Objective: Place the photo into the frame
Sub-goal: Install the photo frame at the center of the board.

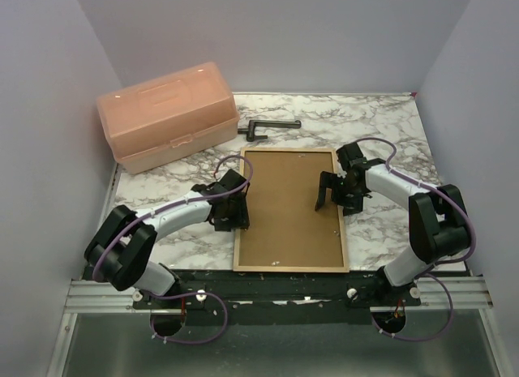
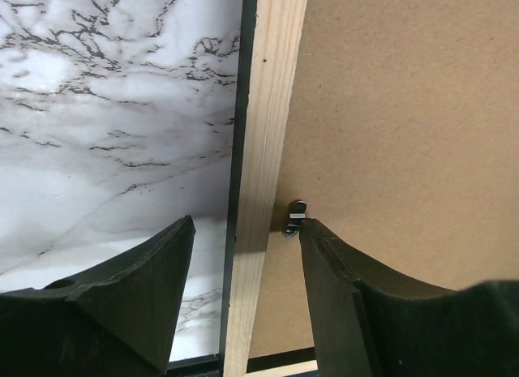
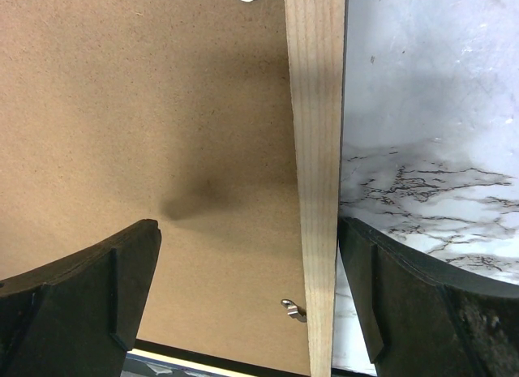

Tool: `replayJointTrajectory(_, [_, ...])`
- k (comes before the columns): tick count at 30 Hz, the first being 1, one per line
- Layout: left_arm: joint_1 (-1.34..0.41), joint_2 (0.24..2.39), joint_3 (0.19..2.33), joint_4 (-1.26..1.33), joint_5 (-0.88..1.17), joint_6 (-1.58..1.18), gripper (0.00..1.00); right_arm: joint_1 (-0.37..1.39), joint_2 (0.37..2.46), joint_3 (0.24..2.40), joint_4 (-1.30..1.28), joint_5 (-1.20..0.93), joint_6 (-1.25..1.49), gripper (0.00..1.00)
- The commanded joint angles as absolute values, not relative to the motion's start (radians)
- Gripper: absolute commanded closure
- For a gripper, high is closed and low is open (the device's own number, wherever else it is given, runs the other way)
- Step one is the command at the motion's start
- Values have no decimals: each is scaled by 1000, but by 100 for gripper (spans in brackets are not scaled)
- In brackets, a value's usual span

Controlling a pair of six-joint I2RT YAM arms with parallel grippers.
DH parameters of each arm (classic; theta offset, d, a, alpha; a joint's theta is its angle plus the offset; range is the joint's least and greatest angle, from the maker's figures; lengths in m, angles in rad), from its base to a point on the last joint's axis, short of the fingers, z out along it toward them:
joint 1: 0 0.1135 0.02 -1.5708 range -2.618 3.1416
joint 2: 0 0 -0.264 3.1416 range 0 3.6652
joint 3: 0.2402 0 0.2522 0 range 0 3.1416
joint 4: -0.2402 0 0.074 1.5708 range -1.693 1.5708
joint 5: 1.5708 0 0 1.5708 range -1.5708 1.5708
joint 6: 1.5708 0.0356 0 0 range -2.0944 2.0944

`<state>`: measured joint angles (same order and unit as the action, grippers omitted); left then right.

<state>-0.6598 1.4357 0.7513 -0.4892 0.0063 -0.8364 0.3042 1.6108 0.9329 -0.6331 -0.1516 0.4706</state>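
A: First entry, near edge?
B: Frame (image 1: 290,268), flat at near-centre, pale wood up, brown board (image 1: 288,211) seated inside. Left gripper (image 2: 247,227) part open astride its left rail, holding nothing. Right gripper (image 3: 250,231) wide open astride the right rail.
A: The photo?
B: Not in view. Under the board or elsewhere, cannot tell.
A: Step in hand?
B: Probably the metal tab (image 2: 293,217) beside the left finger; next calls for a fine sideways nudge.
A: Far side?
B: Black tool (image 1: 268,127), mid far edge. Pink box (image 1: 166,116), far-left corner.
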Motion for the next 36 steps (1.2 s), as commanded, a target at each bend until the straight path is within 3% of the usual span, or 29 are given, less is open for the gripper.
replayJointTrajectory(1, [-694,1512,791,-644,-125,-837,44,319,1630,888,-587,-217,479,0])
replayJointTrajectory(16, [-734,1575,842,-624,-126,-837,44,319,1644,875,-575,-232,469,0])
replayJointTrajectory(22, [-733,1579,845,-605,-108,-829,32,319,1647,871,-572,-235,465,0])
replayJointTrajectory(36, [-726,1552,830,-571,-101,-818,37,319,1659,874,-571,-239,457,0])
